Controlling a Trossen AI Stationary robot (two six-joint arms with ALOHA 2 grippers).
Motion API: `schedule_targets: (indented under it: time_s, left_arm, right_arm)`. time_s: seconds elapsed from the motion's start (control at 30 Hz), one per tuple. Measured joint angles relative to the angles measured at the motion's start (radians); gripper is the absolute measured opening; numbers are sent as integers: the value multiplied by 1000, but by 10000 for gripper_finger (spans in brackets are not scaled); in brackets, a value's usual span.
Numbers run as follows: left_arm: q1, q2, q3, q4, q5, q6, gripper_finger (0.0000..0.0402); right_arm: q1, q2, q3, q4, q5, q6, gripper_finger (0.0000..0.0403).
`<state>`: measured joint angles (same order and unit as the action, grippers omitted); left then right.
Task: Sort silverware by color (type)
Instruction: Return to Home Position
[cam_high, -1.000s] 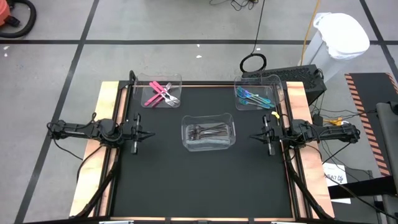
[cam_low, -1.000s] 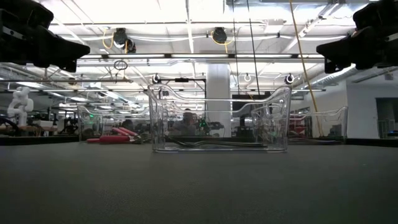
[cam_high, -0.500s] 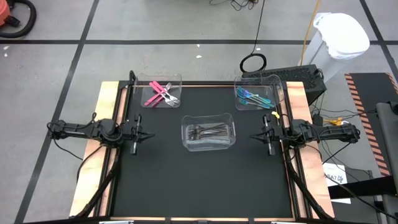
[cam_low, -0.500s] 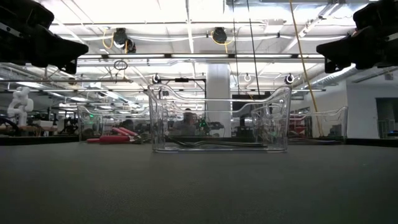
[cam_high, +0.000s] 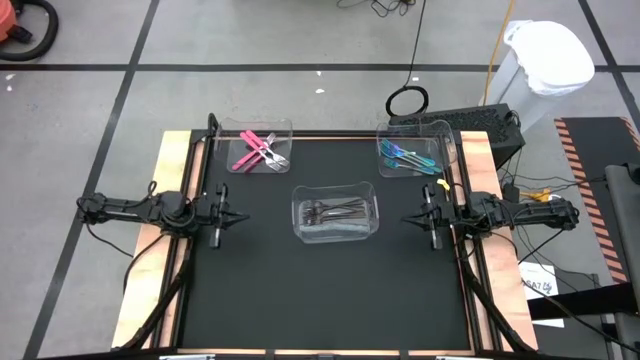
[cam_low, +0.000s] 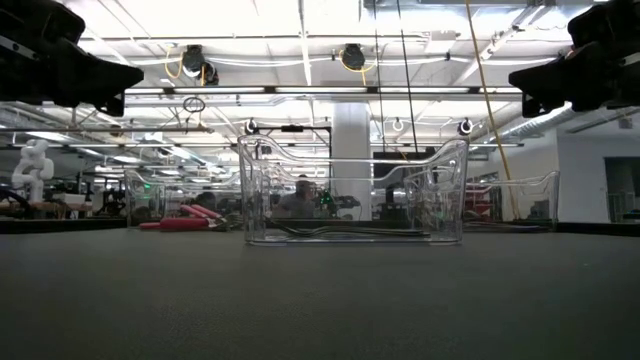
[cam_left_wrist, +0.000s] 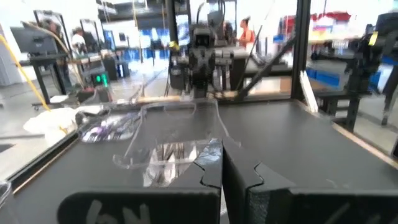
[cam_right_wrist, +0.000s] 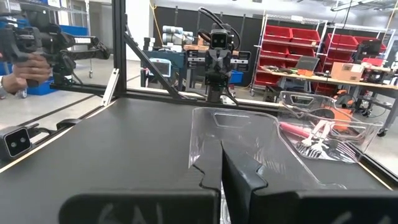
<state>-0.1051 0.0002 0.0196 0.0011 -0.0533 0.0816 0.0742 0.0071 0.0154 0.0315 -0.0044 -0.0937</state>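
The left gripper (cam_high: 236, 214) hangs over the left edge of the table (cam_high: 320, 300), level with the middle bin and pointing inward. In its wrist view, its two dark, flat-sided fingers (cam_left_wrist: 211, 171) are pressed together with only a seam between them, and they hold nothing. Pale marks on its body there are too blurred to read. The table top is a matt black sheet framed by a pale wooden border (cam_high: 172, 150).

At the far left corner stands the left bin (cam_high: 262, 130), made of clear plastic with thin glossy walls and rounded corners. In it lies the pink-handled silverware (cam_high: 252, 152), a small crossed heap of slim pieces with pink handles and pale metal heads.

The middle bin (cam_high: 335, 189) is of the same clear plastic. It sits near the table's centre, nearer than the other two bins and apart from both. The grey silverware (cam_high: 335, 211) lies inside it, plain dull metal pieces side by side along the bin's length, flat on its floor in the low view.

The right bin (cam_high: 441, 146) stands at the far right corner and holds the blue-teal silverware (cam_high: 403, 156). These are thin pieces with a shifting blue-green sheen, bunched together at a slant.

The right gripper (cam_high: 412, 219) hangs over the right edge, facing the left one across the middle bin. Its fingers (cam_right_wrist: 211, 171) are likewise closed flat against each other and empty.
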Motion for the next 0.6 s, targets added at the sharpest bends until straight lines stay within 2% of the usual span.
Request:
schedule_targets:
  time_s: [0.6]
  left_arm:
    - [-2,7,-14,14,50,-24,0]
  right_arm:
    - [0,0,0,1,0,0,0]
